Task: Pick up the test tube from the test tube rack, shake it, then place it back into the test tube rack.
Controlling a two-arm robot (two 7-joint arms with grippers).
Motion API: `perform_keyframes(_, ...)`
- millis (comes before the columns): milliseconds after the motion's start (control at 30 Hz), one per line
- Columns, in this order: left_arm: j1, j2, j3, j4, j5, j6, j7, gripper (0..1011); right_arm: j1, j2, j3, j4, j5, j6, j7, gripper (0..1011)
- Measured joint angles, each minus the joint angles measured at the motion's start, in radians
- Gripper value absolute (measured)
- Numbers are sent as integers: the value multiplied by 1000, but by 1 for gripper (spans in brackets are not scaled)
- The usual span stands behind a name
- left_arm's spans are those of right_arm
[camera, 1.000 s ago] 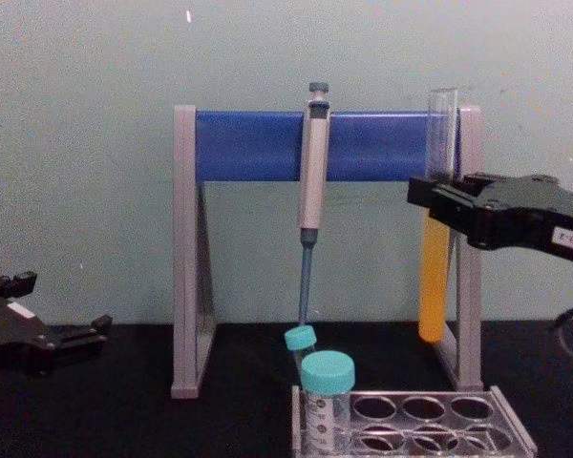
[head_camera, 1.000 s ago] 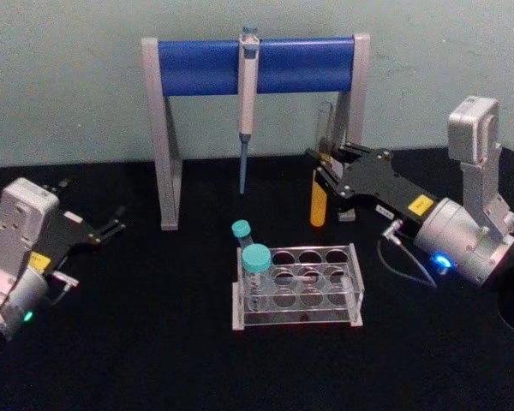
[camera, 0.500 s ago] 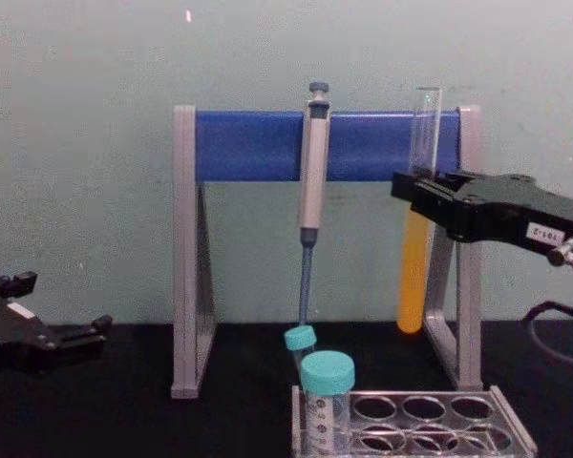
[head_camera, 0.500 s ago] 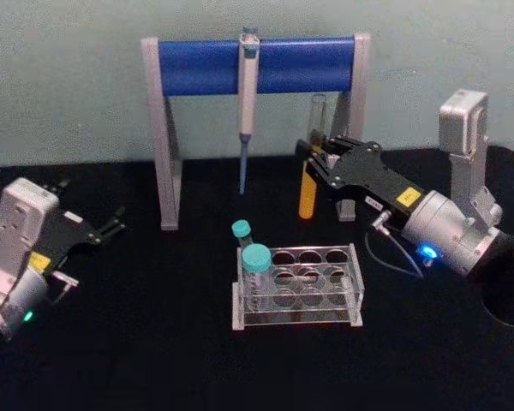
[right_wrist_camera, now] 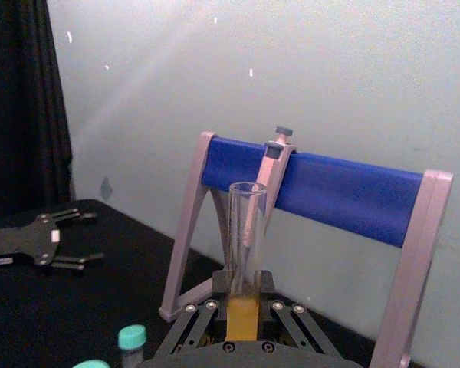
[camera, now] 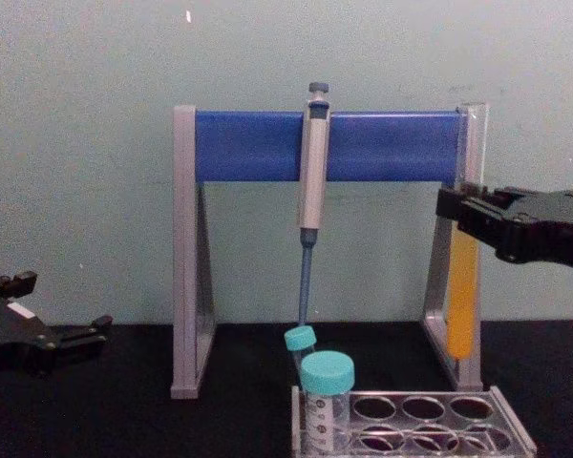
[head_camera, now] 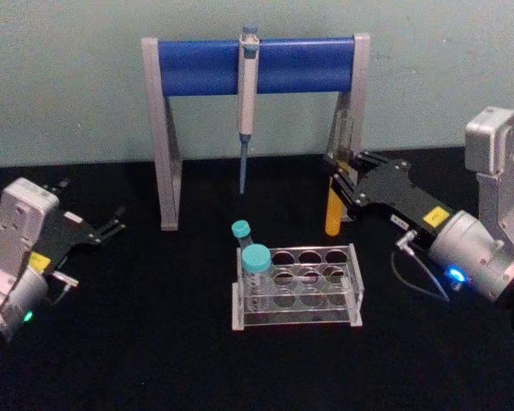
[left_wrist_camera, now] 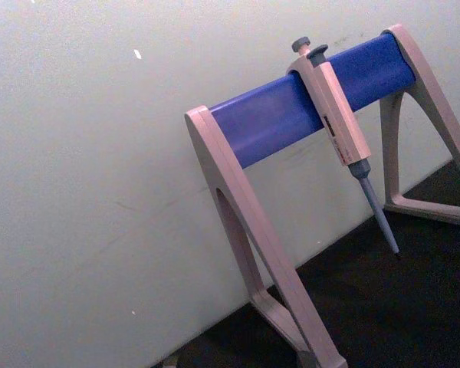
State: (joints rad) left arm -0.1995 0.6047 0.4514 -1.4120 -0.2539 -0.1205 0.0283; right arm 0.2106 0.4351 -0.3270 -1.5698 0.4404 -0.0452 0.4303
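"While the right gripper (head_camera: 334, 175) is hovering over the black desk (head_camera: 154, 351), what are its jaws doing?"

"They are pinching the tall, clear glass test tube (head_camera: 333, 214) with orange-yellow liquid in it. They are gripping it around its middle and holding it upright."

"Where is that tube hanging?"

"It is hanging out of the low clear plastic test tube rack (head_camera: 296, 319), behind the rack's right end. It is just in front of the right leg of the grey-and-blue pipette stand (head_camera: 257, 64)."

"Is anything sitting in the rack?"

"Two teal-capped tubes (head_camera: 256, 257) are standing at its left end."

"And the left gripper (head_camera: 116, 224)?"

"It is resting at the desk's left side, well apart from the rack, with its jaws spread and holding nothing."
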Motion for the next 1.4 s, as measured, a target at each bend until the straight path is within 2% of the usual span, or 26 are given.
perform_keyframes(133,0,0,0,0,0,0,0,1001,-42,14,4,-53,3,23,-5,229)
perform_keyframes(300,0,0,0,0,0,0,0,1001,-46,8,-16,-65,13,28,18,229)
perform_keyframes(467,0,0,0,0,0,0,0,1001,3,-21,-50,-11,25,7,56,229)
perform_keyframes(733,0,0,0,0,0,0,0,1001,82,-54,-72,88,25,-25,77,229)
perform_keyframes(867,0,0,0,0,0,0,0,1002,102,-59,-70,118,21,-29,69,229)
perform_keyframes(1033,0,0,0,0,0,0,0,1001,100,-54,-56,120,17,-23,47,229)
perform_keyframes(1400,0,0,0,0,0,0,0,1001,30,-28,-10,41,9,23,-24,229)
